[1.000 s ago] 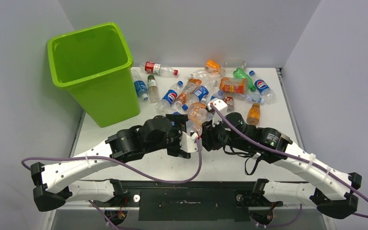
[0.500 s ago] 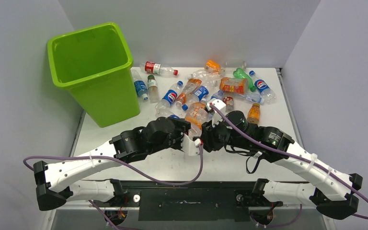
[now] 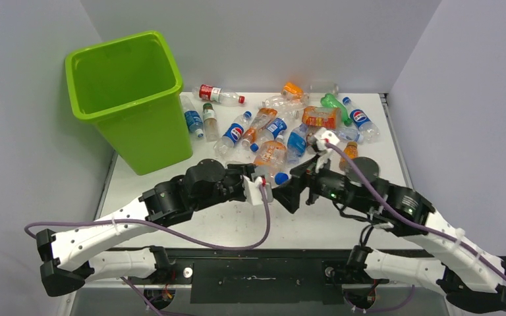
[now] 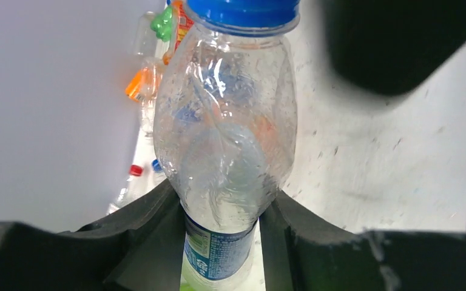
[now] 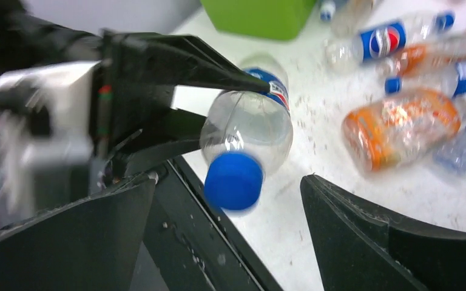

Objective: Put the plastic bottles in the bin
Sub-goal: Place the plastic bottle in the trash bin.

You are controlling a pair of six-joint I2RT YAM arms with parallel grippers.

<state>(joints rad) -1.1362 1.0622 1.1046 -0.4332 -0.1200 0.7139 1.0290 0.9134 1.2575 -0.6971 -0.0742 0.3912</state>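
White table (image 3: 290, 227), and the lime bin (image 3: 151, 141) stands upright at its far left corner. The left arm (image 3: 105, 227) and right arm (image 3: 435, 227) both reach in, and they meet around the middle of the table.

The bottles (image 3: 283, 125) lie scattered along the far side, from just beside the bin out to the far right. They're mostly clear or orange, plus one green.

The left gripper (image 4: 221, 212) is clamped on a crumpled clear bottle (image 4: 224, 121). Its fingers (image 4: 145, 218) squeeze both sides down by the label. That bottle is held over mid-table, just on the near side of the pile and well apart from the bin. It's clear of the table.

The right gripper (image 5: 229, 182) faces it with its jaws spread wide, one finger on each side of the bottle's blue cap (image 5: 233, 180). Neither finger touches it.
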